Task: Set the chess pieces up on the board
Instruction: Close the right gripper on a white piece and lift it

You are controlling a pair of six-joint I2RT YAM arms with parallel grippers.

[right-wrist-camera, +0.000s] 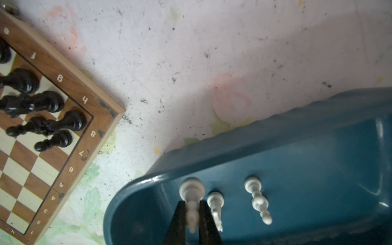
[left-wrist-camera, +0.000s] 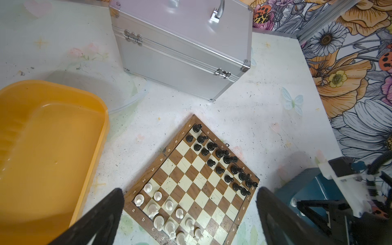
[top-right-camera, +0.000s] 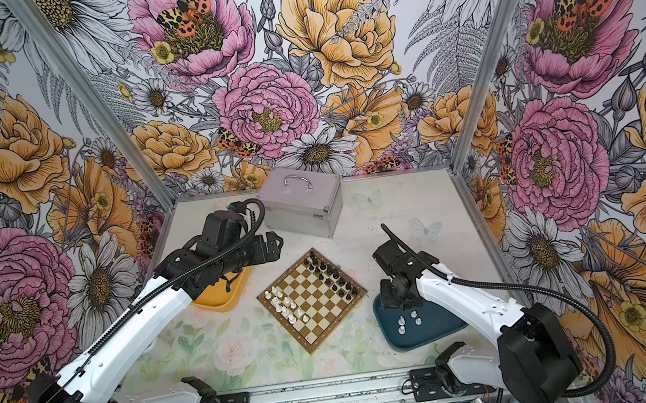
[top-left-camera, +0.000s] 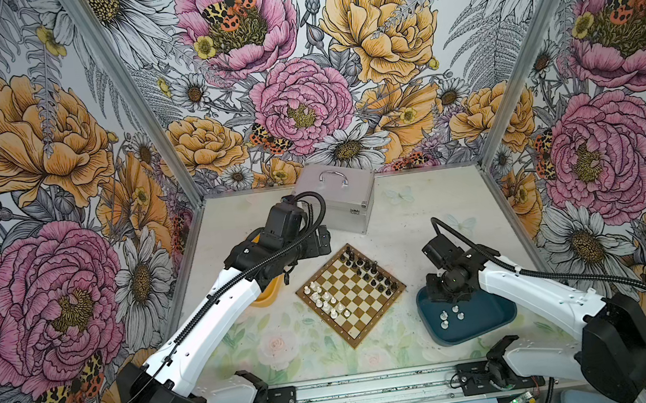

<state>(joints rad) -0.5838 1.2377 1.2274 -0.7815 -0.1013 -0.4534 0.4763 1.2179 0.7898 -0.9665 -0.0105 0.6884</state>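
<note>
As right gripper (right-wrist-camera: 192, 206) pinches turned cream piece (right-wrist-camera: 192, 188), glossy teal tray (right-wrist-camera: 275, 129)

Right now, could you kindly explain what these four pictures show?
Two robot arms work at one table. Two pictures look down from overhead; two come from wrist cameras. A chessboard sits mid-table, black pieces along one side, white pieces partly placed. A yellow tray, a teal tray with loose white pieces and a metal case stand around it. The right end effector is shut on a white piece at the teal tray; the left end effector is open and empty.
</note>
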